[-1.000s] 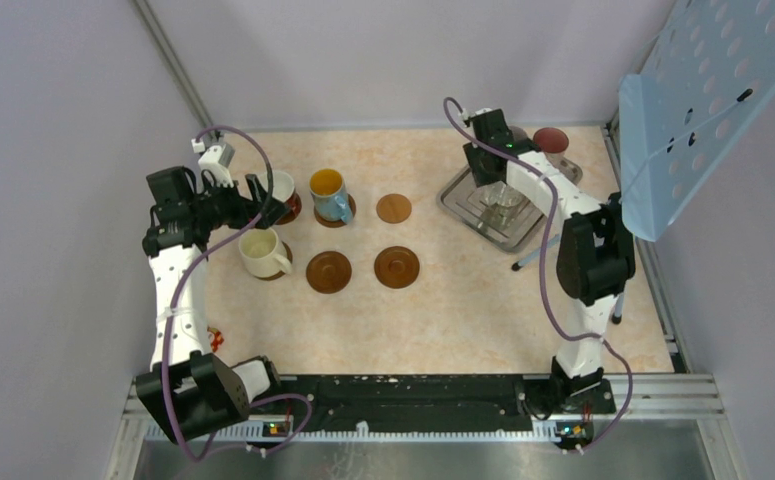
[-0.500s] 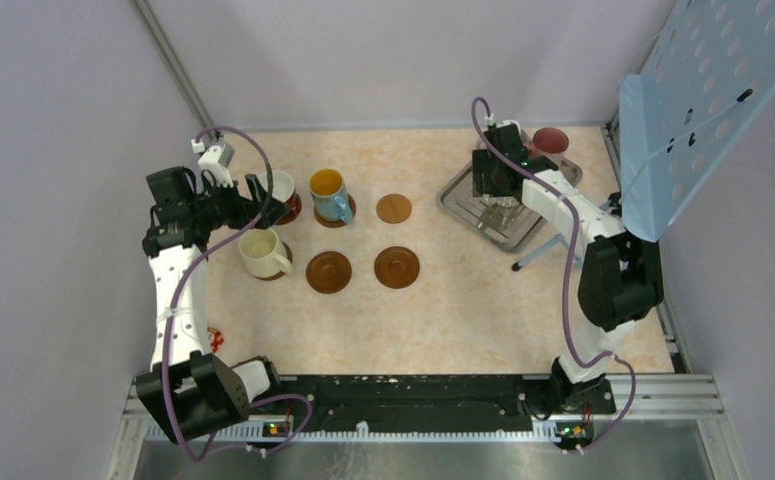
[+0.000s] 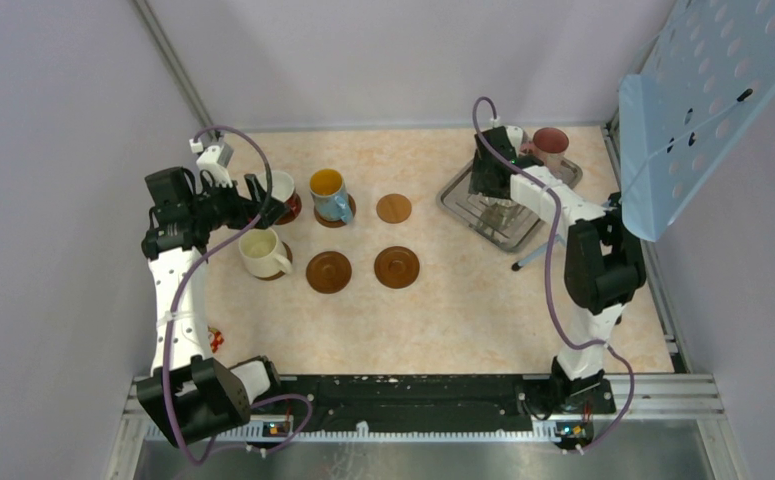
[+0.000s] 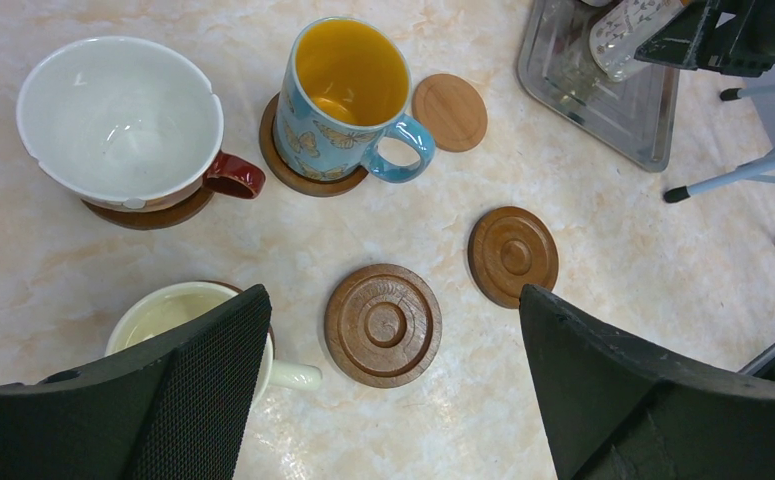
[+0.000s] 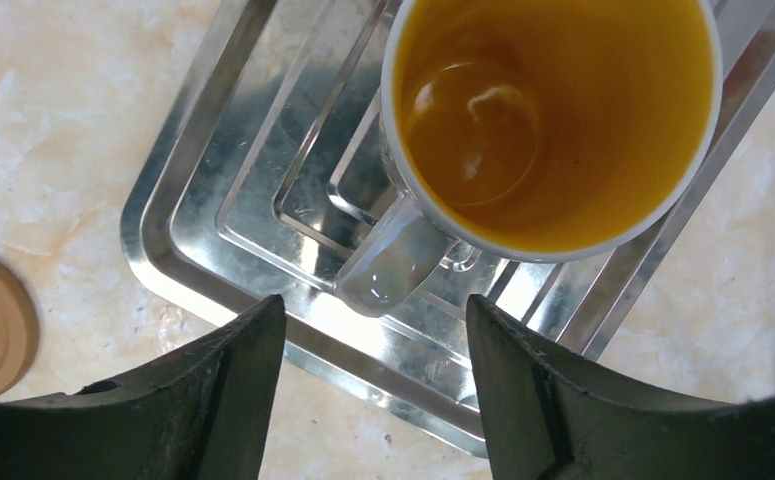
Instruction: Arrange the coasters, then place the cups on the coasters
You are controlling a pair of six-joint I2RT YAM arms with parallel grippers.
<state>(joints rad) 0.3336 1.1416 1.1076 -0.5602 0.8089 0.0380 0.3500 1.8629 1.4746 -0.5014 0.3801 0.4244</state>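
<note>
The right gripper (image 5: 373,310), jaws wide, is hovering over the tray's (image 5: 193,250) mug (image 5: 553,120), probably rigid, slick and fragile, its handle (image 5: 395,262) looking the safest hold.

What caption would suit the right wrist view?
Open right hand poised over an orange-lined mug standing in the silver tray.
</note>
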